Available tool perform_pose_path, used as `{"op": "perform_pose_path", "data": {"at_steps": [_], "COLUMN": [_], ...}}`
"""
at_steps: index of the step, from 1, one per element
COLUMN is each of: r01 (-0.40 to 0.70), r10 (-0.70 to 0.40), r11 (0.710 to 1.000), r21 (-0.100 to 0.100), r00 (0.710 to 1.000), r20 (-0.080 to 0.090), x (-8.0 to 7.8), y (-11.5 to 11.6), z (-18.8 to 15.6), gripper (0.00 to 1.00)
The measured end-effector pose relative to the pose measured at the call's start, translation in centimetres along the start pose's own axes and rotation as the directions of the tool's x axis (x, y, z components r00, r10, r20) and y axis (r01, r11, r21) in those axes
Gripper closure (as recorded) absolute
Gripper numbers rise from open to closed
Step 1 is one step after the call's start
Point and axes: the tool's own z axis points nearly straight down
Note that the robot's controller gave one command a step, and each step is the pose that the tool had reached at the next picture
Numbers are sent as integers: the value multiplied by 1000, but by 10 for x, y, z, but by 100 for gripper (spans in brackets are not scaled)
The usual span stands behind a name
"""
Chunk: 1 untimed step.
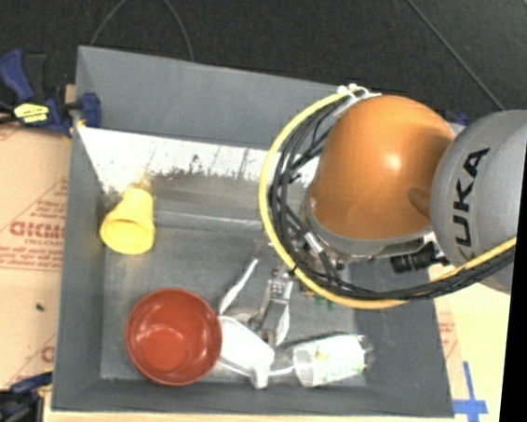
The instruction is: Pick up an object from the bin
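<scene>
**Open hand low over the white piece at the front of the bin**

The arm (475, 204) comes in from the right, and its orange cover (380, 166) hangs over the right half of the grey metal bin (80, 308). A loop of black and yellow cables (277, 212) runs round the cover's left side.

Below the cover the hand (254, 321) points down toward the front middle of the bin. Its two thin fingers (277, 310) stand apart, so the hand is open, and grey bin floor shows between them. Nothing is gripped.

The fingertips end at the upper edge of a white crumpled piece (247, 352), which lies on the floor near the front wall. Whether they touch it cannot be told.

The white piece lies between two other things:

- **Left:** a red bowl (173, 336) stands upright in the front left part of the bin, and the white piece is pressed against its right rim.
- **Right:** a small clear plastic container (330, 360) with a green mark lies on its side, just beside the white piece and under the lower edge of the cover.

Well apart from these, a yellow cup (129, 221) lies tipped over near the back left corner, its wide mouth turned toward the front. The floor between the yellow cup and the hand is bare.
</scene>
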Motion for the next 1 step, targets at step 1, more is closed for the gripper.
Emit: {"op": "perform_pose_path", "data": {"at_steps": [1], "r01": [-25], "r10": [25], "r11": [1000], "r21": [0], "r00": [1000], "r20": [0], "x": [2], "y": [2], "z": [12], "gripper": [0]}}
